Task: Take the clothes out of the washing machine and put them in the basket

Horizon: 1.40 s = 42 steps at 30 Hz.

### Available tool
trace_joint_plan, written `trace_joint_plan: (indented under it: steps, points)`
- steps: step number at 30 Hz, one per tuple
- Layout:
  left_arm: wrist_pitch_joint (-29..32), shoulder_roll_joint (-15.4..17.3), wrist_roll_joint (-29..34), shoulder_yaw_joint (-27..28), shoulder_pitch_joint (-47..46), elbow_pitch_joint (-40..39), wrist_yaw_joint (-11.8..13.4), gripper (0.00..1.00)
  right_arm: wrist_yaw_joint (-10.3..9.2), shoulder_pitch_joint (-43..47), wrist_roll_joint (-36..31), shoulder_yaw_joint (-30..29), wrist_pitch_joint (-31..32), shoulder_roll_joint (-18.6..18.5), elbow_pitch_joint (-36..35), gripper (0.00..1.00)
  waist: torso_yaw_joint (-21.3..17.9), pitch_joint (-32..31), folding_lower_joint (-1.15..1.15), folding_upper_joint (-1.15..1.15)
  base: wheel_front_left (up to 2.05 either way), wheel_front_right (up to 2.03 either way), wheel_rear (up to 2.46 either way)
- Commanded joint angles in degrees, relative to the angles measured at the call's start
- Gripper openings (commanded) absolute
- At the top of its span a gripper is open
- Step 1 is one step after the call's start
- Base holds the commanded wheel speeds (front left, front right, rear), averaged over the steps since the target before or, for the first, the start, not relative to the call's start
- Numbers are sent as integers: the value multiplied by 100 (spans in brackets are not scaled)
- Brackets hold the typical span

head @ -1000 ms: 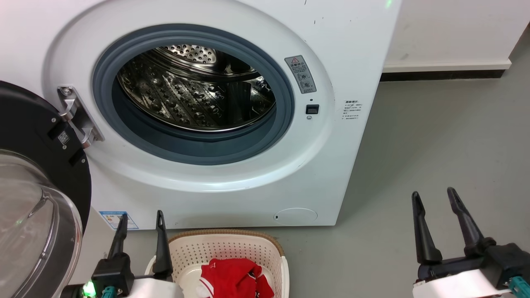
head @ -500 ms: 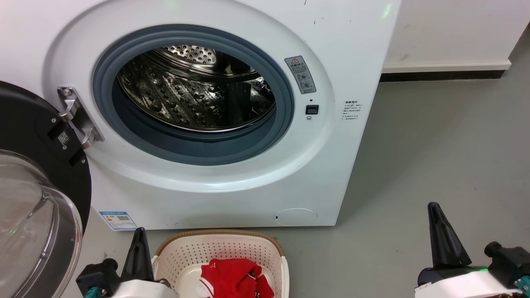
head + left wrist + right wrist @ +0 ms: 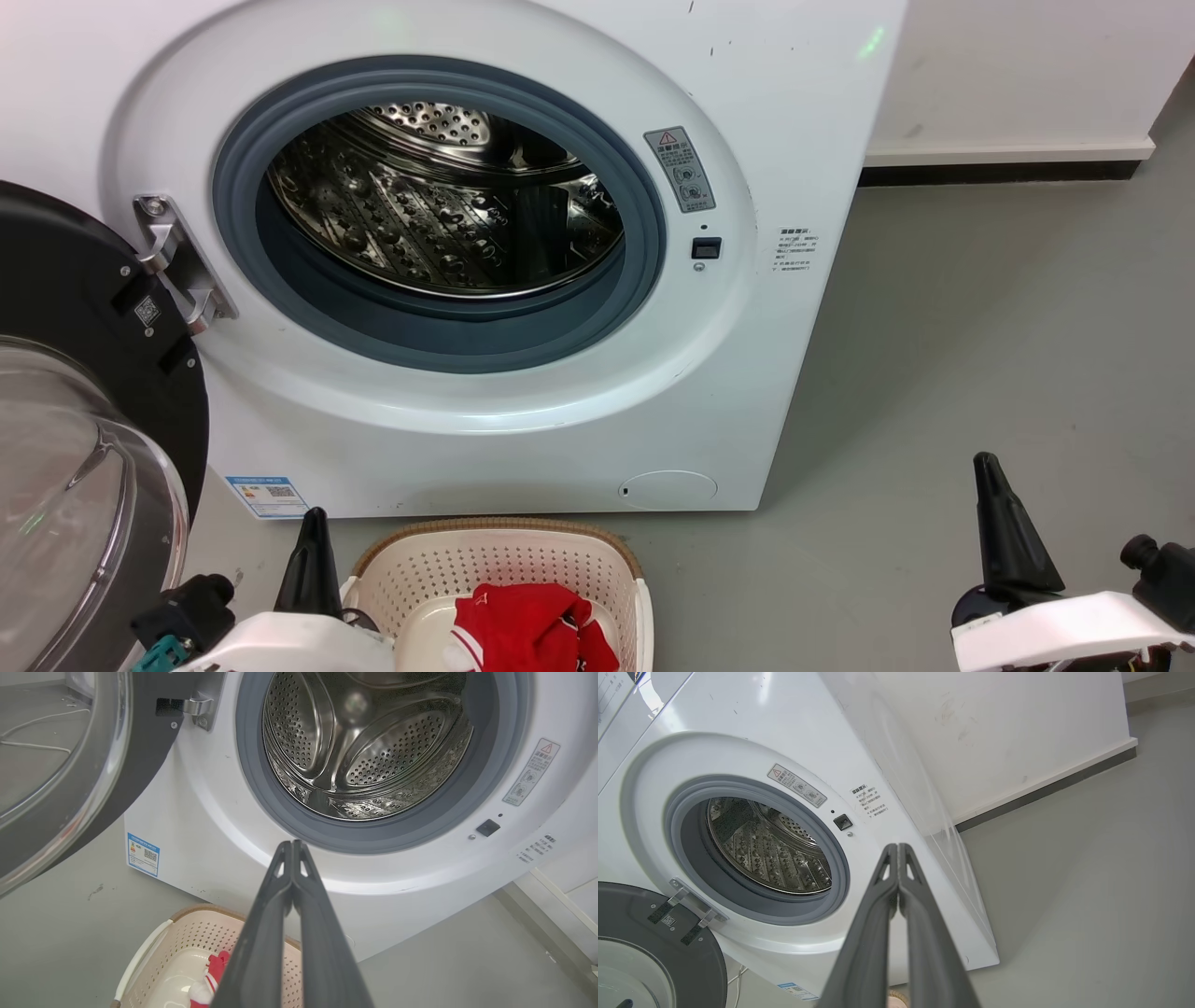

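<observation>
On the floor before the washing machine point(image 3: 523, 439), the basket point(image 3: 495, 528) sits directly beneath the porthole, so a lifted garment has little way to travel. The red clothes point(image 3: 527, 627) lie inside it, and the visible part of the drum point(image 3: 439, 215) shows no garment. The left pincer point(image 3: 292, 845) and right pincer point(image 3: 897, 847) are held low, fingers pressed together on nothing. The task appears complete.
</observation>
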Motion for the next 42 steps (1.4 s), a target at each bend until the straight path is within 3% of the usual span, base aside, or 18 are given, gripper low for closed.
trace_joint_plan:
  steps: [1,21,42]
  points:
    - [39,3,-213,27,-167,-51,-45,0,0,-194,231,-13,35,-56,-35,0,2,-1,0,0,0,0,0]
    - [486,3,-2045,165,-400,126,-293,0,0,-428,2097,-97,431,-104,282,0,44,-17,0,0,0,0,0]
    - [848,3,-3513,279,-591,274,-495,0,-1,-629,3560,-206,786,-111,544,0,85,-33,0,0,0,0,0]
